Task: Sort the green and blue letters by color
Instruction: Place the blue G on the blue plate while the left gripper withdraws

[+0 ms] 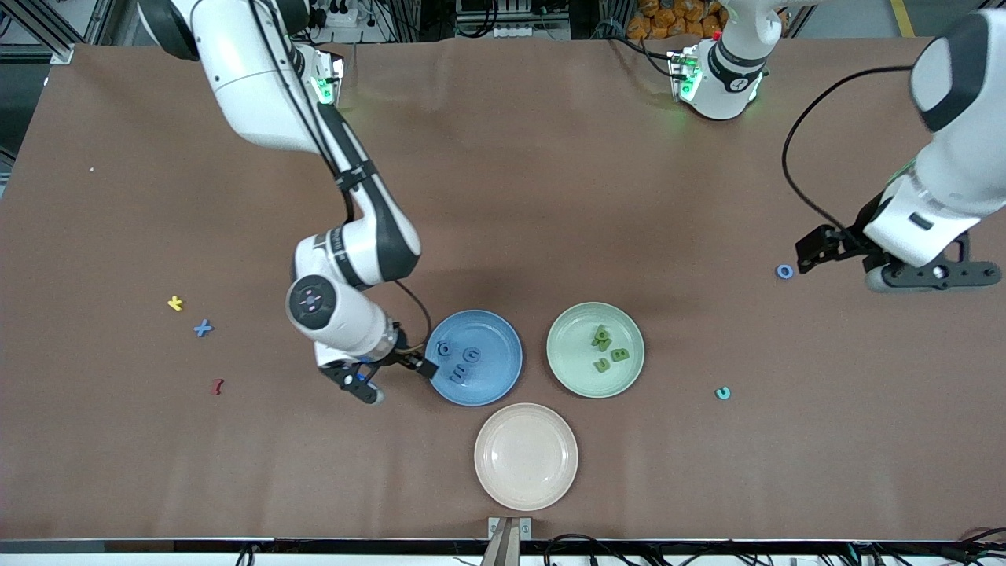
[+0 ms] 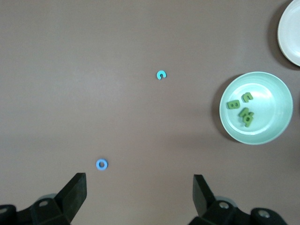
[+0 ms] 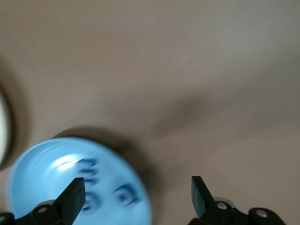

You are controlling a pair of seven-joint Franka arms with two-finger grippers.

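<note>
Front view: cream plate (image 1: 526, 497) nearest. Farther, blue plate (image 1: 491, 377) carries three blue letters (image 1: 460, 362); green plate (image 1: 574, 369) carries four green letters (image 1: 607, 348) (orientations unreadable). Right gripper (image 1: 389, 379) over blue plate's rim, jaws spread, empty. Loose blue cross (image 1: 203, 328) and blue ring (image 1: 784, 272) on table; left gripper (image 1: 837, 263) beside ring, jaws spread.

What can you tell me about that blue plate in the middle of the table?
The blue plate is round, shallow and glossy-looking, with a raised rim. It sits flat on the brown table, beside the green plate toward the right arm's end, apart from it. Three small blue letters lie inside it. The right gripper, jaws open, hangs at its edge; whether it touches the plate is unclear.
</note>
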